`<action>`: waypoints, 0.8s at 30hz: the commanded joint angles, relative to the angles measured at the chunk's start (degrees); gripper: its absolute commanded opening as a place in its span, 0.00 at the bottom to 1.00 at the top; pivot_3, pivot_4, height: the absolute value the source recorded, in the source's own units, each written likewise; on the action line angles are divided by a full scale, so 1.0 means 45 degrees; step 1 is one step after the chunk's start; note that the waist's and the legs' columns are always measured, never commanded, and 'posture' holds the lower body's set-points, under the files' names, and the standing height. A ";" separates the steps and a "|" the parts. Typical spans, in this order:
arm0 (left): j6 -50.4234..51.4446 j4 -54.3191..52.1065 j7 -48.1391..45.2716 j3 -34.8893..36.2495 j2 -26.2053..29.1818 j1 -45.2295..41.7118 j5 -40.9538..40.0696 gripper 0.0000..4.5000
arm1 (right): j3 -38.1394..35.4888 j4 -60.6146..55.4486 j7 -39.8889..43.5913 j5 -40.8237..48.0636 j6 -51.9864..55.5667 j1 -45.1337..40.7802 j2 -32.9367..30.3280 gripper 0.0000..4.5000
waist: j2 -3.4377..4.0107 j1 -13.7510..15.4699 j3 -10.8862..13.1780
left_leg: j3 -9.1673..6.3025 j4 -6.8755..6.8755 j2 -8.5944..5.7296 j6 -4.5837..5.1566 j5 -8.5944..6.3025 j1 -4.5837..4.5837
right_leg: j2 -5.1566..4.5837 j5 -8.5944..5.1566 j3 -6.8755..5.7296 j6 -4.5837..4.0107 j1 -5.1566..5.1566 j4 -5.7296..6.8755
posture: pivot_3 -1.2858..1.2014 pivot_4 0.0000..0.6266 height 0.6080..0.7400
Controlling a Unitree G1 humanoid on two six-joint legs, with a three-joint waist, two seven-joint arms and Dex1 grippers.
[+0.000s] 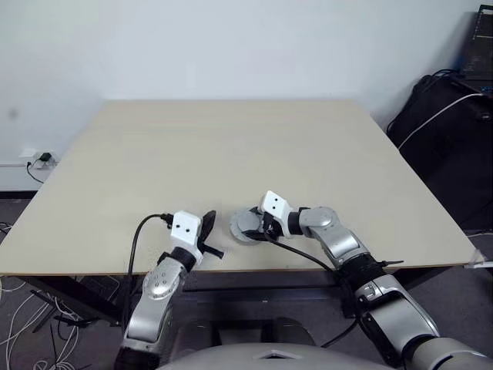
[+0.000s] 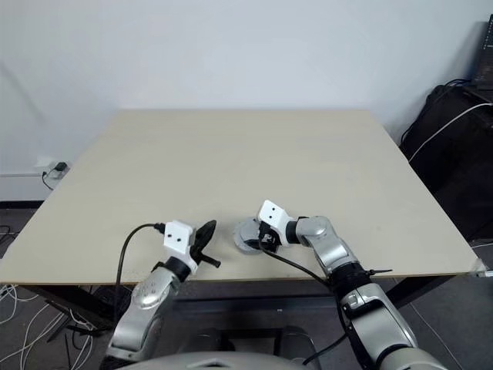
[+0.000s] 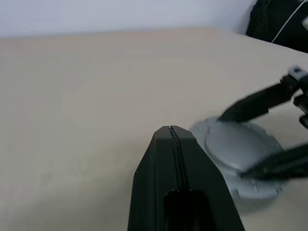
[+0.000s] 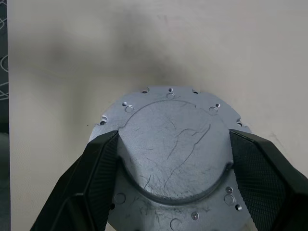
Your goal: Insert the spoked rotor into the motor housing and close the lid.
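Right tool straddles lid (near table edge).

left arm: rounded silver-grey shell segments with dark joints
right arm: same silver-grey casing, black bands between segments
wrist blocks: white boxes with small dark screw holes
cables: black, looping from each wrist block
left hand: two black tapered fingers
right hand: black fingers, finely textured pads
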 commanded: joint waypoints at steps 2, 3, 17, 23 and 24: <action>0.1690 0.0250 -0.0401 0.0332 0.0108 -0.1260 -0.0519 0.00 | -0.0028 0.0169 -0.0334 -0.0389 0.0289 0.0150 -0.0137 0.71 | -0.0003 -0.0017 -0.0002 | 0.0001 0.0000 0.0001 -0.0003 0.0003 0.0003 | 0.0021 0.0001 0.0002 0.0001 0.0003 0.0002 | 0.52 0.00 1.00; 0.2194 0.0315 -0.0550 0.0361 0.0194 -0.1484 -0.0635 0.00 | -0.0054 0.0141 -0.0349 -0.0365 0.0295 0.0159 -0.0127 0.71 | -0.0003 -0.0016 -0.0002 | 0.0003 0.0001 0.0000 -0.0002 0.0004 0.0006 | 0.0031 0.0001 0.0002 0.0002 0.0005 0.0001 | 0.52 0.00 1.00; 0.6540 0.0585 -0.2941 0.0380 0.0893 -0.3248 -0.2768 0.00 | -0.0185 -0.0671 -0.0424 -0.0239 0.0691 0.0557 -0.0226 0.71 | -0.0007 -0.0022 0.0001 | 0.0003 -0.0002 -0.0003 -0.0013 0.0008 0.0020 | 0.0028 0.0001 0.0011 0.0001 0.0020 -0.0002 | 0.52 0.00 1.00; 0.7094 0.1378 -0.2039 0.0407 0.0632 -0.3834 -0.2280 0.00 | -0.0181 -0.0801 -0.0480 -0.0220 0.0779 0.0616 -0.0208 0.71 | -0.0009 -0.0018 0.0002 | 0.0002 -0.0002 -0.0004 -0.0014 0.0009 0.0020 | 0.0021 0.0001 0.0016 0.0002 0.0022 -0.0002 | 0.52 0.00 1.00; 0.7109 0.1532 -0.1861 0.0384 0.0605 -0.3925 -0.2141 0.00 | -0.0178 -0.0812 -0.0486 -0.0218 0.0788 0.0617 -0.0207 0.71 | -0.0009 -0.0017 0.0002 | 0.0002 -0.0002 -0.0004 -0.0013 0.0008 0.0020 | 0.0022 0.0001 0.0017 0.0002 0.0021 -0.0003 | 0.52 0.00 1.00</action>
